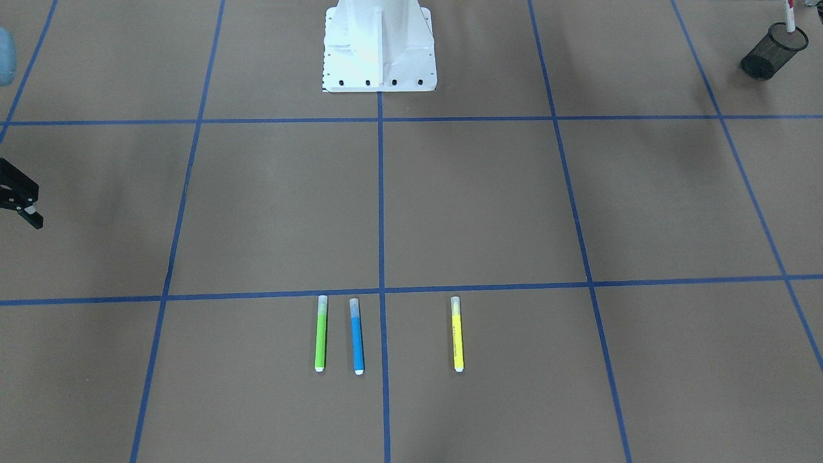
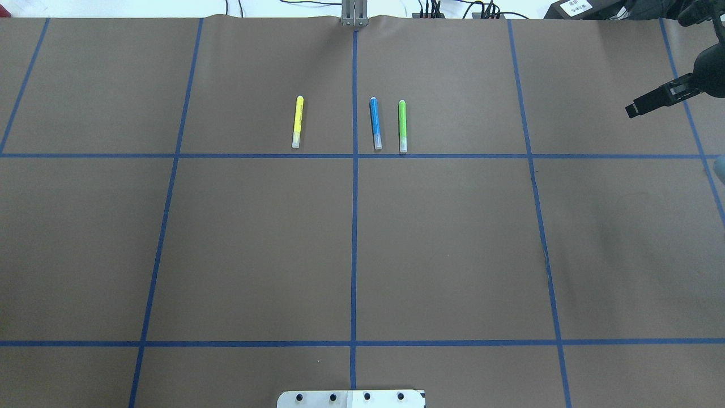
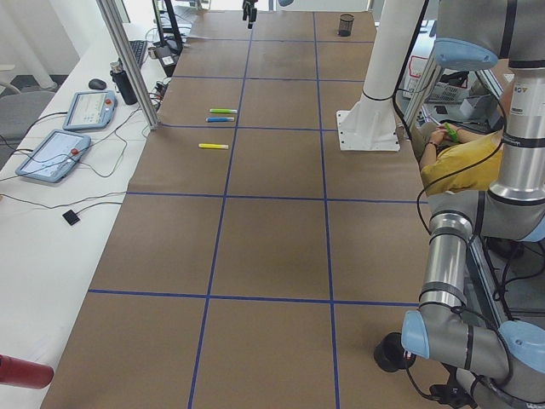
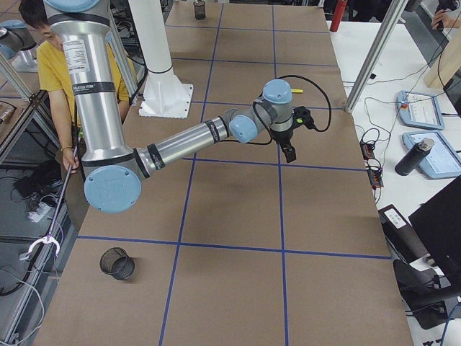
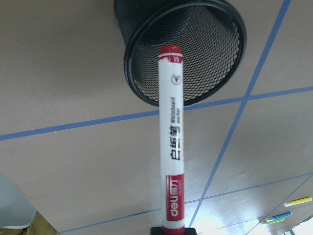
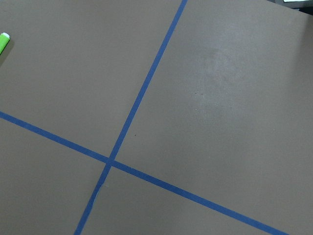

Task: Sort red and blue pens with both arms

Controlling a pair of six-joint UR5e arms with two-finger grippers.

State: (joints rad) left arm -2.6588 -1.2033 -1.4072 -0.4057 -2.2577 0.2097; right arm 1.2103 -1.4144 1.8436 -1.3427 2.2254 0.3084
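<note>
In the left wrist view my left gripper [image 5: 171, 229] is shut on the capped end of the red pen [image 5: 172, 137], a white barrel with red ends. Its far end hangs over the mouth of a black mesh cup [image 5: 195, 58]. The front-facing view shows the same cup [image 1: 771, 51] at the top right with the red pen [image 1: 789, 14] above it. The blue pen [image 1: 356, 335] [image 2: 375, 123] lies flat on the brown table. My right gripper [image 2: 637, 107] [image 1: 35, 209] hovers far to the side of it, open and holding nothing.
A green marker [image 1: 320, 334] lies just beside the blue pen, and a yellow marker [image 1: 457, 334] lies further off. A second mesh cup [image 4: 117, 263] stands at the table's right end. The white robot base [image 1: 379, 51] is bolted down. A person [image 4: 50, 65] sits behind it.
</note>
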